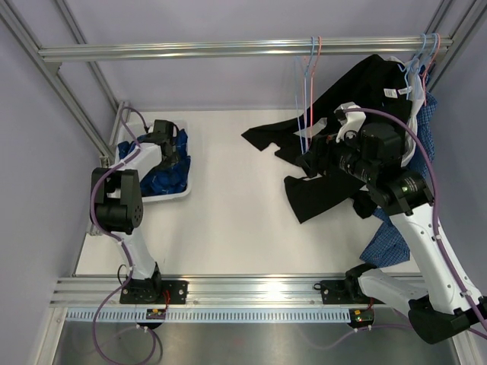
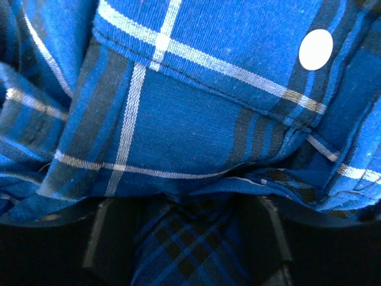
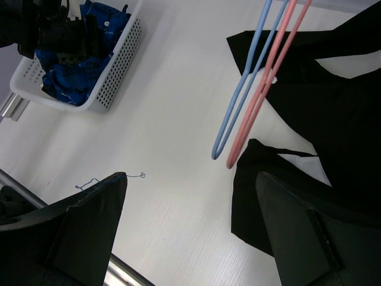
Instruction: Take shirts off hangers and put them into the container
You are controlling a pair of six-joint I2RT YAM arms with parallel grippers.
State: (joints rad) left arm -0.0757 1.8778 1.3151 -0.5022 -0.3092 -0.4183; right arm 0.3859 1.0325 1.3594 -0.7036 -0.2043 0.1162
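Two bare hangers dangle ahead of the wide-open right tool.
Black shirt sprawls at 3 o'clock; left tool, pitched down into the container at 9 o'clock, straddles plaid shirt, grip unclear.

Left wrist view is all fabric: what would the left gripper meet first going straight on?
The blue plaid shirt in the container; its cloth lies right between the fingers of the left gripper. What lies under it is hidden.

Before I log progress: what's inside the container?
The container holds a crumpled blue plaid shirt, with the left end effector down in it. Anything beneath the fabric is covered.
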